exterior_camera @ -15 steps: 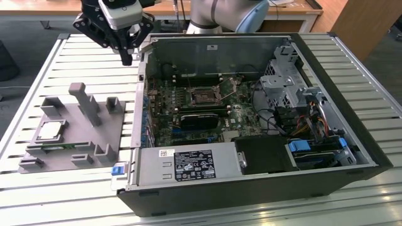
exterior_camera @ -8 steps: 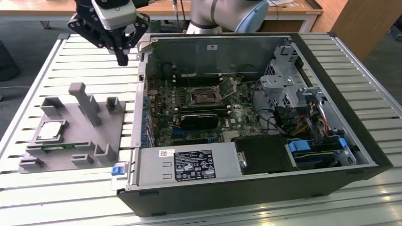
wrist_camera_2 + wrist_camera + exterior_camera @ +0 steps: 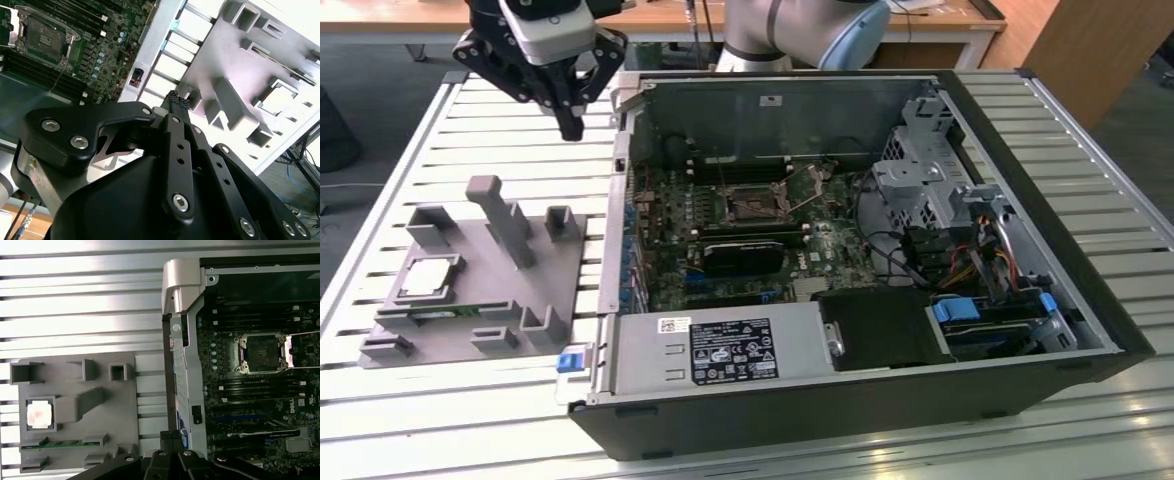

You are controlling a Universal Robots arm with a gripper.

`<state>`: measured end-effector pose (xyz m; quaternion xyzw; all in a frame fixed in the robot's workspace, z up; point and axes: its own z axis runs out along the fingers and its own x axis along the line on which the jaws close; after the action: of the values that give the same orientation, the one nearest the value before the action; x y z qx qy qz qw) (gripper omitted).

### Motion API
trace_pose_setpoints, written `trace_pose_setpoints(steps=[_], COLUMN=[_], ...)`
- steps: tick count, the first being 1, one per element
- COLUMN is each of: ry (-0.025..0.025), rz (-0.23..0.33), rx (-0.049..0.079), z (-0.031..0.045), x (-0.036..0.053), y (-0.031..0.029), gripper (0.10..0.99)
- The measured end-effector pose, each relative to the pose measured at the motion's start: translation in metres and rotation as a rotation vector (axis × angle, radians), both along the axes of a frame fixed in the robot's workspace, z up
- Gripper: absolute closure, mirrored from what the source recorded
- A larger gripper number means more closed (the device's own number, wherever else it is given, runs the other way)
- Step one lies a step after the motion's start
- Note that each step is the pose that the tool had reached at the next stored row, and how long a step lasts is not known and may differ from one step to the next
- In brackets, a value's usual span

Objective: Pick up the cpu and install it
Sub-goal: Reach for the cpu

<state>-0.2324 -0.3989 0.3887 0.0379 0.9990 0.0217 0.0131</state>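
The cpu (image 3: 427, 277) is a small silvery square lying flat in a recess of the grey holder (image 3: 520, 290) on the table, to the exterior view's left of the computer case. It also shows in both wrist views (image 3: 39, 415) (image 3: 278, 100). My gripper (image 3: 570, 128) hangs high above the slatted table beyond the holder, near the case's far corner, well away from the cpu. Its black fingertips (image 3: 177, 99) (image 3: 171, 435) are pressed together with nothing between them. The open cpu socket (image 3: 754, 207) (image 3: 260, 354) (image 3: 42, 36) sits in the middle of the motherboard, its frame lifted.
The open computer case (image 3: 1067, 300) lies on its side with its metal wall (image 3: 175, 315) between holder and motherboard. A green memory stick (image 3: 60, 443) rests in the holder's slot beside the cpu. A tall grey post (image 3: 500, 215) rises from the holder.
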Motion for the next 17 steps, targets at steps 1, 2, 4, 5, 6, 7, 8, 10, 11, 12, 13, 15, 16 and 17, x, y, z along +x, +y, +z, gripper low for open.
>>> trace_pose_setpoints(steps=[1,2,4,5,6,7,8,10,11,12,13,15,16,17], ry=[0.0,0.0,0.0,0.0,0.0,0.0,0.0,0.0,0.0,0.0,0.0,0.0,0.0,0.0], rz=[0.0,0.0,0.0,0.0,0.0,0.0,0.0,0.0,0.0,0.0,0.0,0.0,0.0,0.0], rx=[0.0,0.0,0.0,0.0,0.0,0.0,0.0,0.0,0.0,0.0,0.0,0.0,0.0,0.0], z=[-0.0001,-0.0002,-0.0003,-0.0003,-0.0004,-0.0005,-0.0006,-0.0007,-0.0008,-0.0009,-0.0009,-0.0011,-0.0011,-0.0012], x=[-0.001,-0.0021,-0.0041,-0.0051,-0.006,-0.007,-0.0079,-0.0099,-0.0109,-0.0119,-0.0127,-0.0147,-0.0157,-0.0166], y=[0.0,0.0,0.0,0.0,0.0,0.0,0.0,0.0,0.0,0.0,0.0,0.0,0.0,0.0], gripper=[0.98,0.98,0.98,0.98,0.98,0.98,0.98,0.98,0.98,0.98,0.98,0.98,0.98,0.98])
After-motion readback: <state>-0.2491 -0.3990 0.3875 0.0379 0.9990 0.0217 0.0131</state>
